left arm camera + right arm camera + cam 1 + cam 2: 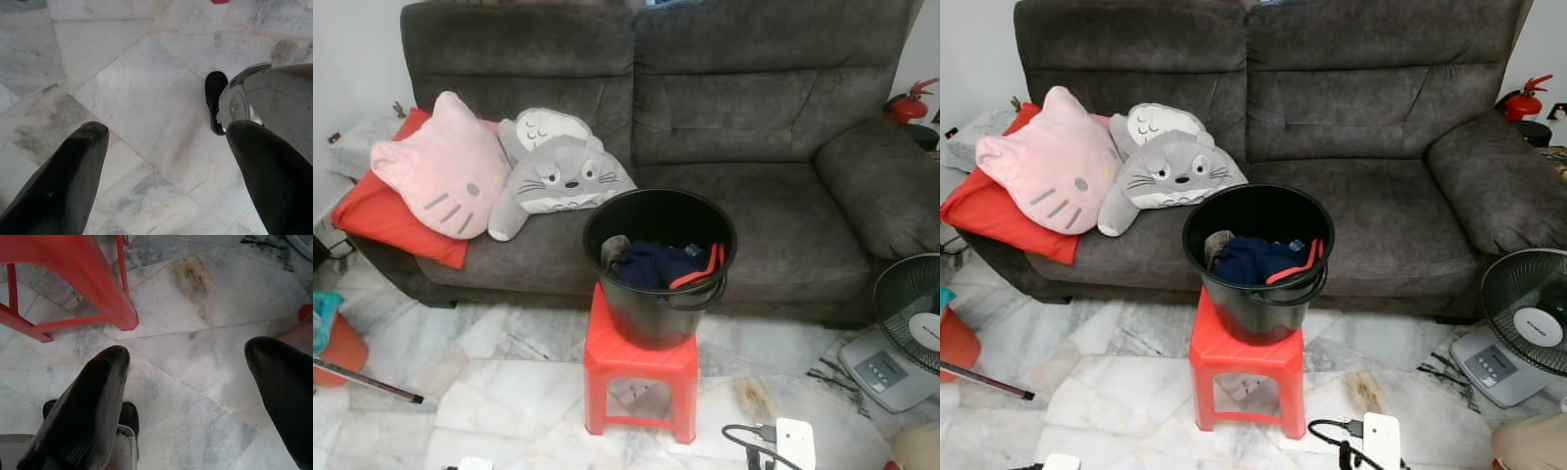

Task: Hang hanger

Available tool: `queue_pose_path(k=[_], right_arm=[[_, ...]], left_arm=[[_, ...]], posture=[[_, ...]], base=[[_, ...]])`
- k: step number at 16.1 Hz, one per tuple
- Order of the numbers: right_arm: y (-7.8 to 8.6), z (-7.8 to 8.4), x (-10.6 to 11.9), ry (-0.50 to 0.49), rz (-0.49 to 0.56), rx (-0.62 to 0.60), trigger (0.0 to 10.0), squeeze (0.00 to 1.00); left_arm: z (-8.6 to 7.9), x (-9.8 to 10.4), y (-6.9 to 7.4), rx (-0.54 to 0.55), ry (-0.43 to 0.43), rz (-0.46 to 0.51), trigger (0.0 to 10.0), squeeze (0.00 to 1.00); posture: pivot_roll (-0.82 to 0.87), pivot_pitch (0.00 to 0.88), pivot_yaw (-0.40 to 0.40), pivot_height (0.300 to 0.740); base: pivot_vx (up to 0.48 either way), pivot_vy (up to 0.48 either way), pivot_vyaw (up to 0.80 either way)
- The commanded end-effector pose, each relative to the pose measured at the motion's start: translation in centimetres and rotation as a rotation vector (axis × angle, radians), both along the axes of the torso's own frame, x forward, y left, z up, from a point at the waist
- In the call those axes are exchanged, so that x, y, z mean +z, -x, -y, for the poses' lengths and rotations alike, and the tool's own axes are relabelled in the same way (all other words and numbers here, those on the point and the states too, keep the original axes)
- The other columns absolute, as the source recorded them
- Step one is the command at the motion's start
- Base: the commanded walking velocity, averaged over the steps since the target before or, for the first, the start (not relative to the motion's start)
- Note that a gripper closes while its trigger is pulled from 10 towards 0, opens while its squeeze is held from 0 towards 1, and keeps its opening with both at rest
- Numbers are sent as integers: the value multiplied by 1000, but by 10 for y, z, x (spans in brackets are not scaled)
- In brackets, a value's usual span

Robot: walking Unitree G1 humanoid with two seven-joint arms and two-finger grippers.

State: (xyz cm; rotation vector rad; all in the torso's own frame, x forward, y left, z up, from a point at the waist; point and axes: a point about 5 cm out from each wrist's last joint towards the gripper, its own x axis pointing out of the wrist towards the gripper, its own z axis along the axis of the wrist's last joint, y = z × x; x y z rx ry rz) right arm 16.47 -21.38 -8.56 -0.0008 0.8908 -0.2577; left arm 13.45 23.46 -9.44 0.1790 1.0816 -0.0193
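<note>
Red hanger lies in the black bucket on the stool; both grippers' jaws gape wide over marble floor.

A home living room. A grey fabric sofa stands at the far side, with cat-shaped cushions on its left seat. A marble-tiled floor lies nearer, a standing fan at the right, and a laundry bucket on a red plastic stool at centre.
</note>
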Motion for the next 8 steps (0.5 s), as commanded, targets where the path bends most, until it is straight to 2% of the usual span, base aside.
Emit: queue_pose_path(k=[1, 6, 8], right_arm=[[-2, -2, 1, -4, 12, -5, 10000, 0], [-2, -3, 1, -8, 30, -8, 10000, 0], [-2, -3, 1, -9, 39, -10, 10000, 0]], left_arm=[[-4, 0, 3, -2, -14, -19, 10000, 0], [-5, 0, 3, -5, -16, -15, 10000, 0], [-5, 0, 3, -5, -17, -16, 10000, 0]], posture=[[2, 0, 29, 732], [-4, 0, 33, 732], [-8, 0, 36, 732]], base=[[0, 0, 0], [0, 0, 0], [311, 0, 0]])
